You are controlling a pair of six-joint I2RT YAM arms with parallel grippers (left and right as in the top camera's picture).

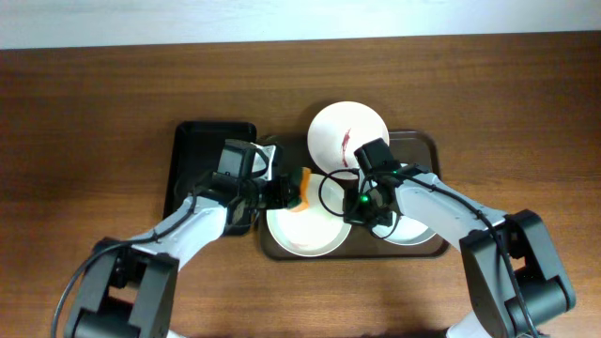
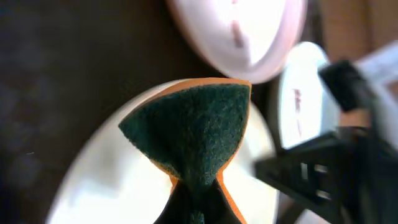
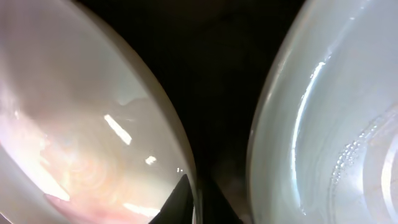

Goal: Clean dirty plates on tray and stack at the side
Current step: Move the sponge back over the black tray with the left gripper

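Observation:
A brown tray (image 1: pixel 424 143) holds three white plates. The far plate (image 1: pixel 346 133) carries a red smear and shows in the left wrist view (image 2: pixel 239 31). My left gripper (image 1: pixel 282 192) is shut on an orange and green sponge (image 1: pixel 300 191), which sits over the front left plate (image 1: pixel 300 233). In the left wrist view the sponge (image 2: pixel 193 121) hangs over that plate (image 2: pixel 106 180), held by the gripper (image 2: pixel 194 208). My right gripper (image 1: pixel 361 207) pinches that plate's rim (image 3: pixel 93 124), one finger on each side (image 3: pixel 196 190). A third plate (image 1: pixel 415 231) lies to its right (image 3: pixel 336 124).
A black tray (image 1: pixel 202 141) lies left of the brown tray, under my left arm. Brown wooden table (image 1: pixel 94 122) surrounds both trays. My two arms meet closely over the middle of the brown tray.

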